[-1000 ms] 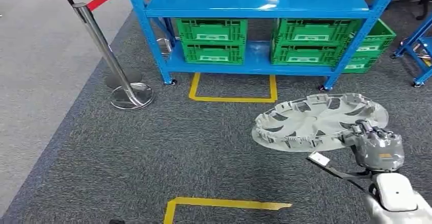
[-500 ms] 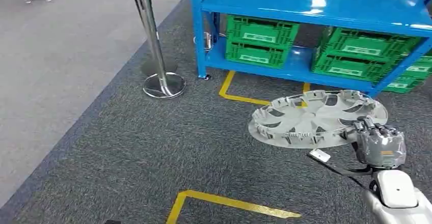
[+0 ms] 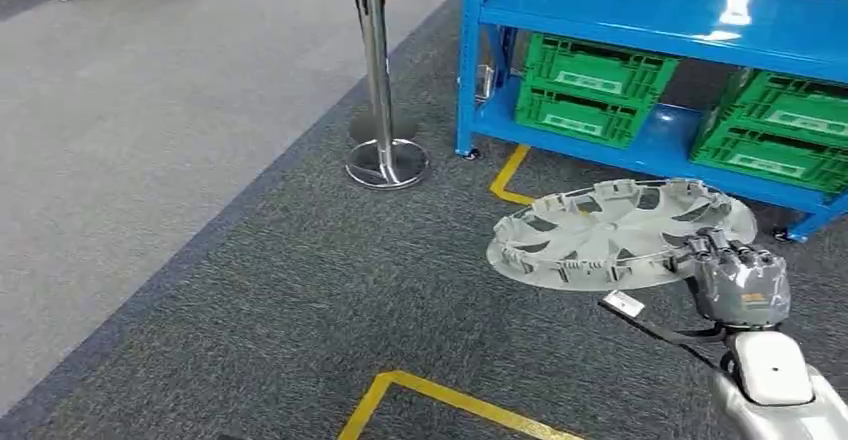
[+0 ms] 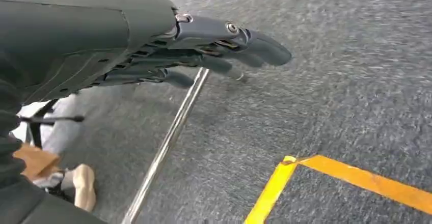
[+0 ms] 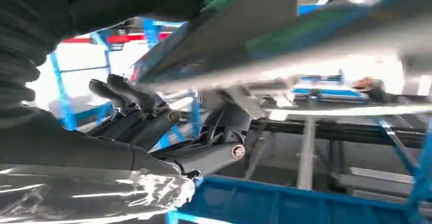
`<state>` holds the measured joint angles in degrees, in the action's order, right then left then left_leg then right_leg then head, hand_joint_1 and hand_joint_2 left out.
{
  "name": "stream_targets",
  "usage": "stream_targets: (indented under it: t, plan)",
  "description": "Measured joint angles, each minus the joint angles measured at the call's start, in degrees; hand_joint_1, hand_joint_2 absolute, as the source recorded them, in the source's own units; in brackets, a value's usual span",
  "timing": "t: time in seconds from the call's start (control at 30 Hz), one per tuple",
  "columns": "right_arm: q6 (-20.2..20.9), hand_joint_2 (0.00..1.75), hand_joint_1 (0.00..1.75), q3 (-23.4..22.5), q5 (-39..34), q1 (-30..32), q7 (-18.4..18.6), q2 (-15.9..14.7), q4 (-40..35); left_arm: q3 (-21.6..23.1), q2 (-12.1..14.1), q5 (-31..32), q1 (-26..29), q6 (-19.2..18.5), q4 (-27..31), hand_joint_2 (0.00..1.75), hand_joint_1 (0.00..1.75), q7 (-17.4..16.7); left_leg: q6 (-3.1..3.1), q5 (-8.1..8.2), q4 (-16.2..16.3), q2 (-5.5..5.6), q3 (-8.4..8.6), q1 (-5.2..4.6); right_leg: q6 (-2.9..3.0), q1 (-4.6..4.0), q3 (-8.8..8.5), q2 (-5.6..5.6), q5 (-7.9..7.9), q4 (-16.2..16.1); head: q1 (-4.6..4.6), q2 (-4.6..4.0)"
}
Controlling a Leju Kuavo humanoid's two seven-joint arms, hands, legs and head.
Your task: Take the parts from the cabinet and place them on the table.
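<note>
Head view: the right hand (image 3: 738, 282) is gripping the grey hubcap (image 3: 615, 232) by its rim, holding it level over carpet; it is looking light, thin, springy (better gripped at the rim).

Left wrist view: the left hand (image 4: 168, 51) is hanging empty, fingers straight.

Right wrist view: the hubcap's underside (image 5: 285, 25) is blurring past.

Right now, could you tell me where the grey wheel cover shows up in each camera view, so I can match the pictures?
Head view: the wheel cover sits right of centre, held flat by the right hand.
Left wrist view: not in it.
Right wrist view: its blurred underside spans the upper frame above the fingers.
Shared landmark: the blue rack.
</note>
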<state>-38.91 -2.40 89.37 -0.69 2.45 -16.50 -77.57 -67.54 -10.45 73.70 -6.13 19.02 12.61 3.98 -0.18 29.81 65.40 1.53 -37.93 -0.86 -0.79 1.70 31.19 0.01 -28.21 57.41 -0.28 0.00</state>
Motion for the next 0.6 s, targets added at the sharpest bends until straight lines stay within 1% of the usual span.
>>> stream_targets:
  t: [0.03, 0.07, 0.1, 0.13, 0.17, 0.2, 0.23, 0.27, 0.3, 0.33, 0.37, 0.4, 0.43, 0.47, 0.5, 0.53, 0.57, 0.6]
  plan:
    - [0.0, 1.75, 1.75, -0.04, -0.04, 0.01, 0.04, 0.0, 0.02, 0.0, 0.0, 0.0, -0.12, 0.0, 0.0, 1.75, 0.0, 0.0, -0.22, 1.93, 4.66, -0.68, -2.37, 0.27, 0.11, -0.11, -0.03, -0.81, -0.08, 0.0, 0.04, 0.0]
    - [0.0, 1.75, 1.75, -0.07, -0.04, -0.06, 0.04, 0.0, 0.07, 0.0, 0.0, -0.02, -0.1, 0.0, 0.0, 1.75, 0.0, 0.0, -0.42, 3.27, 8.95, -0.97, -4.6, 0.52, 0.19, -0.16, -0.03, -1.7, -0.17, 0.02, 0.0, 0.0]
    - [0.0, 1.75, 1.75, -0.07, -0.02, -0.03, 0.04, 0.0, 0.11, 0.0, 0.0, -0.02, -0.01, 0.0, 0.0, 1.75, 0.0, 0.0, -0.52, 3.05, 10.29, -1.06, -5.4, 0.68, 0.2, -0.18, -0.13, -2.47, -0.25, 0.02, 0.0, 0.0]
    - [0.0, 1.75, 1.75, -0.02, 0.04, -0.04, 0.07, 0.0, 0.11, 0.0, 0.0, -0.11, 0.1, 0.0, 0.0, 1.75, 0.0, 0.0, -0.54, 1.58, 9.05, -1.13, -4.86, 0.78, 0.09, -0.18, -0.25, -3.18, -0.36, 0.02, 0.0, 0.0]
    - [0.0, 1.75, 1.75, 0.02, 0.09, -0.12, 0.15, 0.0, 0.11, 0.0, 0.0, -0.15, 0.15, 0.0, 0.0, 1.75, 0.0, 0.0, -0.44, -0.68, 5.75, -1.31, -3.24, 0.81, 0.03, -0.19, -0.41, -3.83, -0.48, 0.02, -0.02, 0.0]
    - [0.02, 1.75, 1.75, 0.07, 0.15, -0.24, 0.22, 0.0, 0.11, 0.0, 0.0, -0.2, 0.15, 0.02, 0.0, 1.75, 0.0, 0.0, -0.18, -3.3, 0.65, -1.95, -0.58, 0.76, -0.09, -0.2, -0.68, -4.52, -0.64, 0.02, 0.0, 0.0]
    - [0.0, 1.75, 1.75, 0.13, 0.18, -0.37, 0.26, 0.0, 0.11, 0.0, 0.04, -0.33, 0.1, 0.02, 0.0, 1.75, 0.0, 0.0, 0.36, -5.27, -4.35, -4.3, 2.17, 0.47, -0.34, -0.27, -0.99, -5.1, -0.81, 0.0, -0.02, 0.0]
    - [0.0, 1.75, 1.75, 0.17, 0.2, -0.35, 0.33, 0.0, 0.09, 0.0, 0.04, -0.46, -0.09, 0.04, 0.0, 1.75, 0.0, 0.0, 0.59, -4.62, -6.73, -6.55, 3.38, -0.21, -0.76, -0.73, -1.12, -5.73, -1.16, 0.16, 0.02, 0.0]
    - [0.0, 1.75, 1.75, 0.17, 0.2, -0.4, 0.41, 0.0, 0.11, 0.0, 0.04, -0.5, -0.25, 0.09, 0.0, 1.75, 0.0, 0.04, 1.05, -4.45, -7.19, -5.97, 3.37, -0.24, -1.04, -0.85, -1.07, -6.39, -1.3, 0.18, -0.02, 0.0]
    - [0.0, 1.75, 1.75, 0.24, 0.24, -0.6, 0.37, 0.0, 0.11, 0.0, 0.04, -0.5, -0.22, 0.11, 0.0, 1.75, 0.0, 0.04, 1.15, -4.45, -7.2, -5.4, 3.12, -0.28, -1.25, -0.87, -1.17, -7.03, -1.35, 0.05, 0.07, 0.0]
    - [0.0, 1.75, 1.75, 0.46, 0.24, -0.88, 0.37, 0.04, 0.11, 0.0, 0.07, -0.52, -0.08, 0.13, 0.0, 1.75, 0.0, 0.04, 1.43, -4.42, -7.18, -4.67, 2.98, -0.41, -1.43, -0.83, -1.35, -7.74, -1.35, -0.15, -0.09, 0.0]
    - [0.0, 1.75, 1.75, 0.61, 0.22, -1.12, 0.37, 0.04, 0.11, 0.0, 0.11, -0.52, 0.02, 0.2, 0.0, 1.75, 0.0, 0.04, 1.86, -4.66, -7.64, -3.87, 3.07, -0.41, -1.87, -0.78, -1.73, -8.48, -1.47, -0.32, -0.09, 0.0]
    - [0.0, 1.75, 1.75, 0.72, 0.24, -1.26, 0.33, 0.04, 0.11, -0.02, 0.07, -0.61, 0.21, 0.22, 0.0, 1.75, 0.0, 0.04, 2.3, -5.04, -8.16, -3.24, 3.47, 0.09, -2.23, -0.42, -1.27, -6.17, -2.26, 0.26, 0.04, 0.0]
    - [0.0, 1.75, 1.75, 0.79, 0.22, -1.24, 0.33, 0.04, 0.11, -0.04, 0.09, -0.61, 0.11, 0.35, 0.0, 1.75, 0.0, 0.07, 2.57, -5.09, -8.19, -2.5, 3.47, 0.15, -2.09, -0.29, -0.2, -2.9, -3.94, 2.73, 0.04, 0.0]
    - [0.0, 1.75, 1.75, 0.79, 0.24, -1.21, 0.33, 0.04, 0.22, -0.04, 0.07, -0.61, -0.08, 0.35, 0.0, 1.75, 0.0, 0.07, 2.92, -5.11, -8.19, -1.79, 3.44, 0.15, -2.07, -0.26, 1.72, -1.34, -6.03, 6.88, 0.29, 0.0]
    - [0.0, 1.75, 1.75, 0.76, 0.22, -1.25, 0.39, 0.04, 0.33, -0.04, -0.02, -0.61, -0.16, 0.35, 0.0, 1.75, 0.0, 0.11, 3.01, -5.08, -8.19, -1.02, 3.45, 0.12, -2.19, -0.29, 4.16, -0.51, -8.08, 11.73, 0.39, 0.0]
    - [0.0, 1.75, 1.75, 0.87, 0.24, -1.25, 0.37, 0.04, 0.39, -0.04, -0.11, -0.61, -0.15, 0.35, 0.0, 1.75, 0.0, 0.11, 3.07, -5.04, -8.17, -0.25, 3.45, 0.07, -2.27, -0.4, 6.46, -0.2, -9.42, 15.88, 0.37, 0.0]
    - [0.0, 1.75, 1.75, 1.05, 0.24, -1.24, 0.37, 0.04, 0.55, -0.04, -0.11, -0.66, -0.11, 0.35, 0.0, 1.75, 0.0, 0.11, 3.1, -5.02, -8.16, 0.65, 3.51, 0.06, -2.31, -0.42, 8.0, -0.11, -9.37, 18.03, 0.35, 0.0]
